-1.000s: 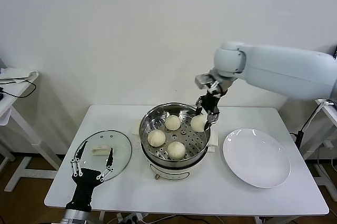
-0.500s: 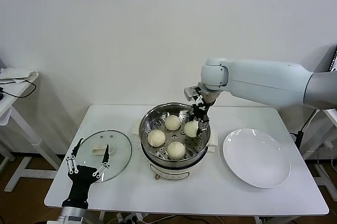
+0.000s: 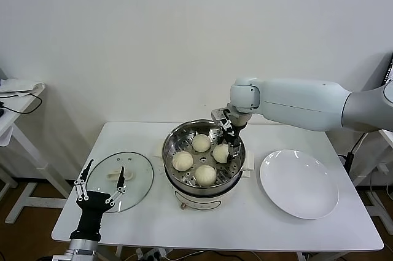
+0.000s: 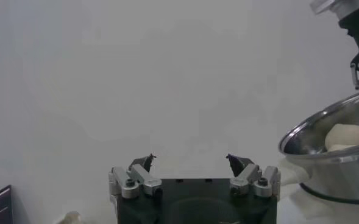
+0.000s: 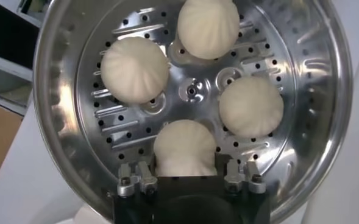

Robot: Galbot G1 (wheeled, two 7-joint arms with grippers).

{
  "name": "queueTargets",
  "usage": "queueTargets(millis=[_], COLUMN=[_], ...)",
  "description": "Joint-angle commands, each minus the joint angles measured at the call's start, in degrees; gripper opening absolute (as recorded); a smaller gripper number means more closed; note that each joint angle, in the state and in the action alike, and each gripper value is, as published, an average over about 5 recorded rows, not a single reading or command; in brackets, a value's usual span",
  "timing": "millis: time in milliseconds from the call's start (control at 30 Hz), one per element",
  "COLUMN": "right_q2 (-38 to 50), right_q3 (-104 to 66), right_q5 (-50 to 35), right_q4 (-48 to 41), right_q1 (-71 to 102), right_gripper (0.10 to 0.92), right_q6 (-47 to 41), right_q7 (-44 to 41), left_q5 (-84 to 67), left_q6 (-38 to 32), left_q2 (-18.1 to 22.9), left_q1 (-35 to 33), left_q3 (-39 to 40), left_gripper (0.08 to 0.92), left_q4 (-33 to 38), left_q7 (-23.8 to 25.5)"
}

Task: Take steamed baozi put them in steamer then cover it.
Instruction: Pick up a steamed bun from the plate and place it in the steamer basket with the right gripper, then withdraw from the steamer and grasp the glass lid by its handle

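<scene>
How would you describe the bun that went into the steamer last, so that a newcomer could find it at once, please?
Start at the shiny steamer in the middle of the white table, between the glass lid and the white plate. Four baozi sit on its perforated tray. The one meant lies on the plate's side towards the wall, and it alone sits directly under the right gripper, between its jaws.

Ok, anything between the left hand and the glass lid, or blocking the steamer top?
Nothing visible lies between the open left hand and the glass lid. The right hand hangs inside the steamer over a baozi, so the lid's landing spot is blocked.
</scene>
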State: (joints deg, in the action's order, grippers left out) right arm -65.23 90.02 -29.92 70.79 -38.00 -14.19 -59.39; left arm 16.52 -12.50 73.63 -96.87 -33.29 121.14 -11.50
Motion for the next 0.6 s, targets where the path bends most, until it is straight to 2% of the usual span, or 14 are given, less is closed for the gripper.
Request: queueTargets(millis=[33, 400, 500, 600], right_q2=[0.35, 7.83, 12.59, 17.99], right_q3=[-0.65, -5.69, -8.84, -11.36], right_q5=[0.79, -0.94, -2.79, -4.9], right_q4=[0.84, 8.24, 9.83, 12.3], right_q1=[0.54, -2.17, -1.25, 0.75], right_gripper=[0.796, 0.823, 0.823, 0.823], right_q6=[0.11, 3.82, 8.64, 14.48], right_q7=[0.6, -0.54, 6.1, 19.84], left_q5=[-0.01, 0.8, 1.52, 2.57], left_q6=[0.1, 0.45, 1.01, 2.26], left_q2=[0.0, -0.16, -0.29, -0.5], left_q1=[0.05, 0.33, 1.23, 2.29], left_q3=[-0.1, 0.47, 0.72, 1.09], left_gripper=[0.823, 0.823, 0.823, 0.823], left_q4=[-0.1, -0.49, -0.9, -1.17], left_q7=[-0.02, 0.01, -0.09, -0.61])
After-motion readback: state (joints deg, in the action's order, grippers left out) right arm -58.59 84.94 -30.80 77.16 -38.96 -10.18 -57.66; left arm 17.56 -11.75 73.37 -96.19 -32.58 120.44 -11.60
